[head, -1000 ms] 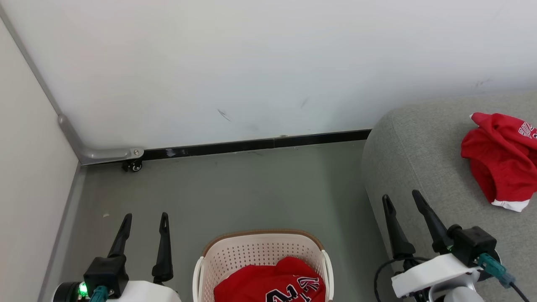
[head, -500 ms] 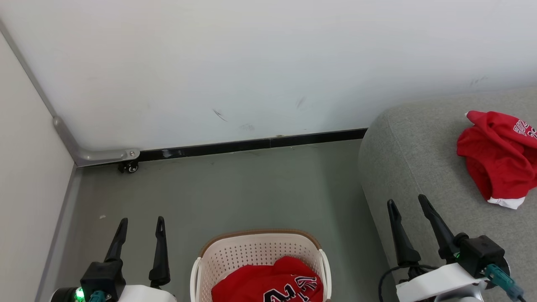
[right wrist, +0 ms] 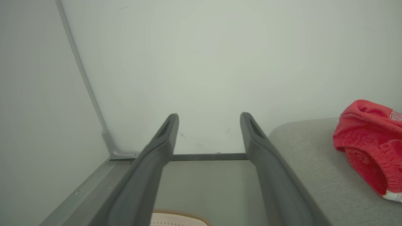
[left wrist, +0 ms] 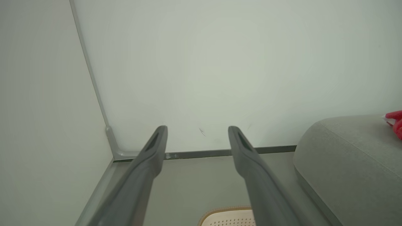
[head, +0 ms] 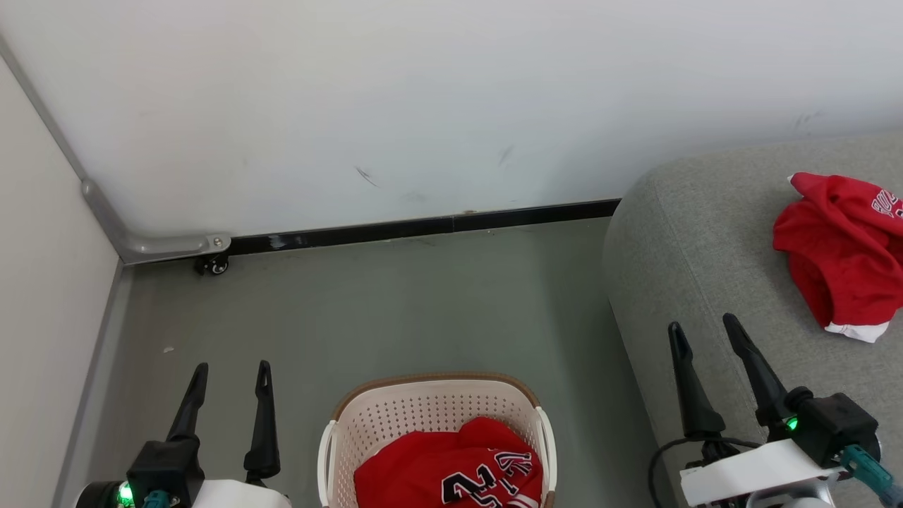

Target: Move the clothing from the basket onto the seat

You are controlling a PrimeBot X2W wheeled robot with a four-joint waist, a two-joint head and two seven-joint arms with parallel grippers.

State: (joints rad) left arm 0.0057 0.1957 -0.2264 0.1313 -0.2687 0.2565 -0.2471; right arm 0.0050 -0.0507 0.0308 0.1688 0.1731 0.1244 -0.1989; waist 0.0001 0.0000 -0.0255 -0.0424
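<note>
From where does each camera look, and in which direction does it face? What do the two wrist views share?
Head view: on the head, facing forward and down at floor, basket and seat; left gripper and right gripper show below.
Left wrist view: on the left wrist, facing the wall corner along its own fingers.
Right wrist view: likewise, from the right wrist.
Shared: basket rim, seat, red garment.

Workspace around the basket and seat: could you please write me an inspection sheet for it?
Surface: grey-green floor, with a pale speck near the left wall.
Job's things: red jersey lies in the basket; red shorts lie on the seat.
Clutter: nothing seen.
Grippers: left gripper and right gripper both open, empty.
Cables: black cable loops by the right wrist.
Surroundings: white wall, black baseboard, small caster at the corner.
</note>
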